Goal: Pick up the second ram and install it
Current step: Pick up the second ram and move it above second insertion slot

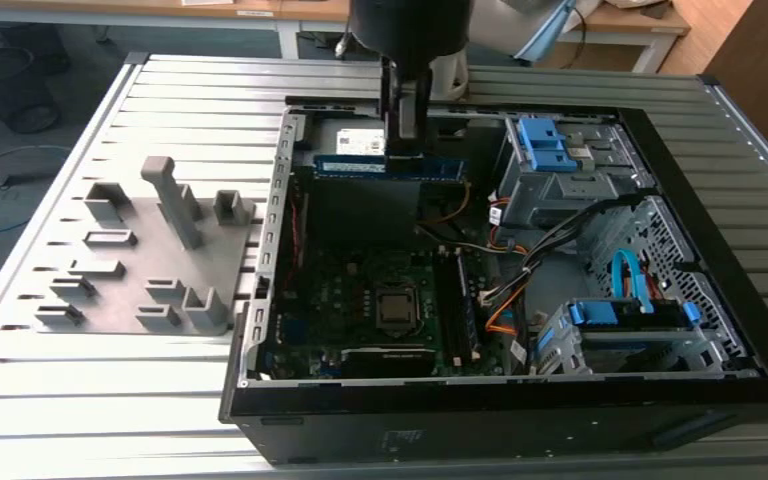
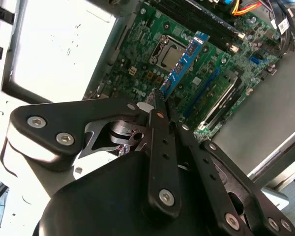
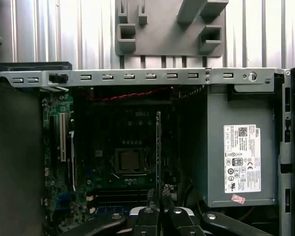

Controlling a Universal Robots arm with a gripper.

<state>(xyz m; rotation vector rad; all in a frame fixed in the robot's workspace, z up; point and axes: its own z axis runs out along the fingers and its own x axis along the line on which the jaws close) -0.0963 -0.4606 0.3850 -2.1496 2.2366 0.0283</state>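
Ribbed bare-metal surface (image 1: 77,400), matt grey plastic holder blocks (image 1: 144,300), matt black gripper (image 2: 158,98), shiny circuit-board memory stick (image 2: 184,61), dull sheet-metal computer case (image 3: 137,76)

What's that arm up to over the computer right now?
Hand shut on the second ram. Ram held edge-down over the motherboard, not yet seated. Cables lie partly over the board, near the memory slots.

The second ram (image 1: 373,167), a long, thin blue-green board with a small white label, stood on edge and lengthwise level, clamped in the gripper (image 1: 407,148), clear above the open case's motherboard (image 1: 357,290).
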